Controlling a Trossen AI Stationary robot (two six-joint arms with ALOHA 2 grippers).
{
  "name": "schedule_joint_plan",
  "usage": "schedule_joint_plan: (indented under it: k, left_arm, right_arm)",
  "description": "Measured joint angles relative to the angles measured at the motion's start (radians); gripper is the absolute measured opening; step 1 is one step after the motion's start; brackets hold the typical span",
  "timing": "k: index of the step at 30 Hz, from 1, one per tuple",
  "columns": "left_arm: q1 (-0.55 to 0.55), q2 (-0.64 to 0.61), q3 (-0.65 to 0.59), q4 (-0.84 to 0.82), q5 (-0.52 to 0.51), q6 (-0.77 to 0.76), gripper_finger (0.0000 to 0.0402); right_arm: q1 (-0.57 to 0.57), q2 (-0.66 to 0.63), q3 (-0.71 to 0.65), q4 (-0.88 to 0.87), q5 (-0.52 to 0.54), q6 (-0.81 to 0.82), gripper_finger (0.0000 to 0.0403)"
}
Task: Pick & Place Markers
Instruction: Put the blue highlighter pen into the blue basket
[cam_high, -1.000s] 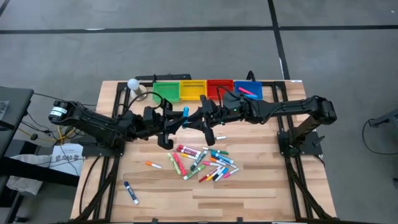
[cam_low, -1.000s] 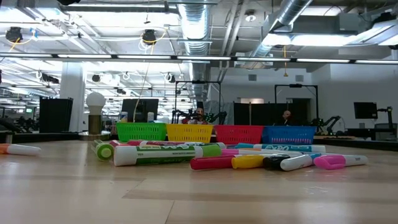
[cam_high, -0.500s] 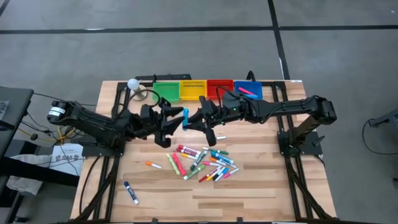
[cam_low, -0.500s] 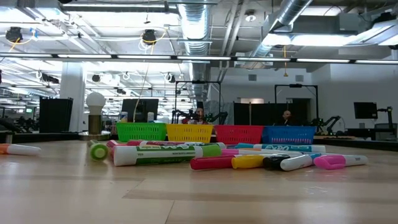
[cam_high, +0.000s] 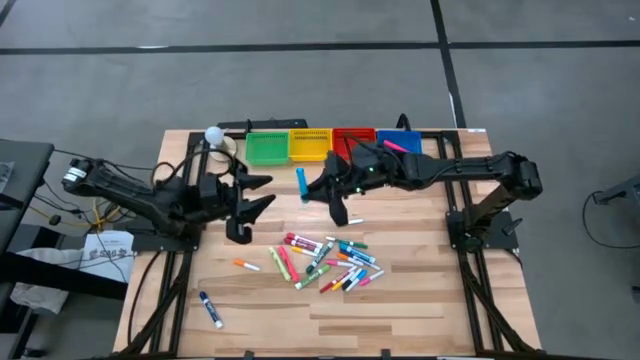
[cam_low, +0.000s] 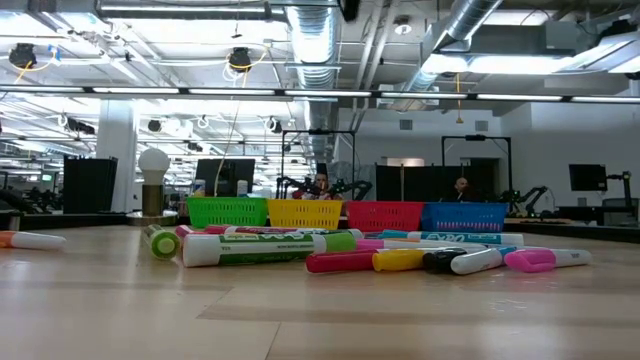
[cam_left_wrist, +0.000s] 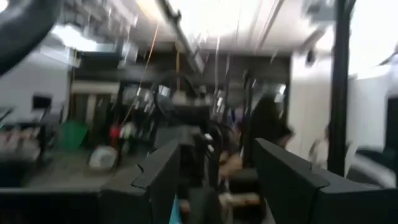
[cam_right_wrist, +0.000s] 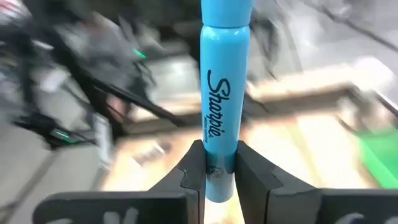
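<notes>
- The right hand (cam_high: 305, 188) is above the middle of the bench (cam_high: 400, 320), nearer the far edge, with its fingers (cam_right_wrist: 189, 171) closed on a light blue marker (cam_high: 301, 181).
- In the right wrist view the same marker (cam_right_wrist: 219, 93) stands out past the fingertips, pinched near its lower end, with "Sharpie" printed along its barrel.
- The left hand (cam_high: 262, 192) is just beside it towards the left edge, with its two fingers (cam_left_wrist: 163, 174) part open and nothing between them; it is clear of the blue marker.
- Most of the markers (cam_high: 328, 262) lie in a loose pile at the middle of the bench, overlapping in green, pink, red, teal and white.
- An orange and white marker (cam_high: 245, 265) lies alone to the left of the pile, and a blue and white one (cam_high: 210, 309) lies well apart near the front left corner.
- Four bins sit in a row along the far edge: green (cam_high: 265, 147), yellow (cam_high: 309, 144), red (cam_high: 352, 138) and blue (cam_high: 404, 143).
- A pink marker (cam_high: 398, 147) lies in the blue bin.
- A white ball-like object (cam_high: 213, 135) sits beside the green bin, towards the far left corner.
</notes>
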Motion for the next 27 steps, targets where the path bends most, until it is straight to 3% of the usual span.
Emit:
schedule_joint_plan:
  k: [4, 10, 17, 27]
  left_arm:
    - [-0.056, -0.128, 0.0, -0.28, -0.069, -0.117, 0.0192]
    - [-0.152, -0.259, 0.0, -0.575, -0.069, -0.292, 0.0179]
    - [-0.255, -0.277, 0.0, -0.613, -0.069, -0.355, 0.0165]
    - [-0.288, -0.204, 0.0, -0.626, -0.068, -0.356, 0.0139]
  right_arm:
    - [-0.081, -0.013, 0.0, -0.23, 0.03, -0.008, 0.0048]
    - [-0.258, -0.03, 0.0, -0.557, 0.038, -0.059, 0.0049]
    - [-0.499, -0.029, 0.0, -0.806, 0.178, -0.16, 0.0051]
    - [-0.778, 0.002, -0.006, -0.949, 0.186, -0.264, 0.0052]
